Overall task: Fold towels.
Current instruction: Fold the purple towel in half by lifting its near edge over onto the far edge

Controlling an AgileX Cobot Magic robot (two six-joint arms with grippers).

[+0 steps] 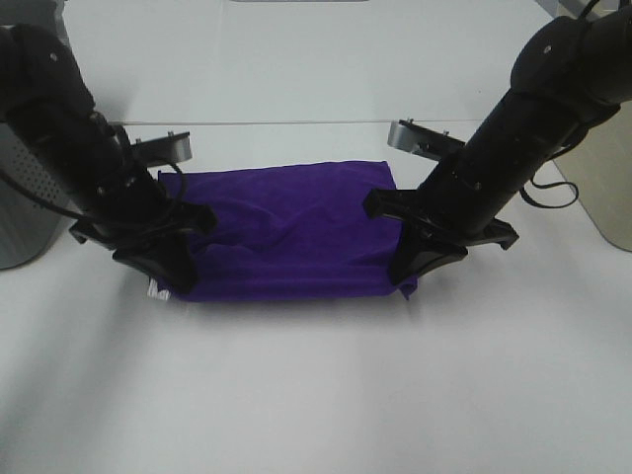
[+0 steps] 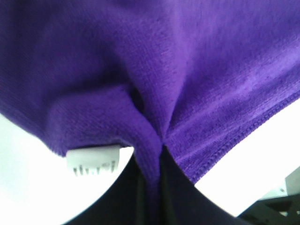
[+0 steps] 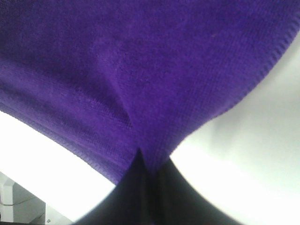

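A deep purple towel (image 1: 286,229) lies on the white table, its near edge lifted by my grippers. My left gripper (image 1: 166,274) is shut on the towel's near left corner, next to the small white care tag (image 1: 154,290). The left wrist view shows the cloth (image 2: 187,70) pinched between the jaws, with the tag (image 2: 96,161) beside them. My right gripper (image 1: 412,269) is shut on the towel's near right corner. The right wrist view shows the cloth (image 3: 140,75) bunched into the closed jaws.
A grey perforated basket (image 1: 25,212) stands at the left edge of the table. A beige object (image 1: 607,193) stands at the right edge. A seam in the table (image 1: 296,122) runs across behind the towel. White table surface (image 1: 316,395) lies in front.
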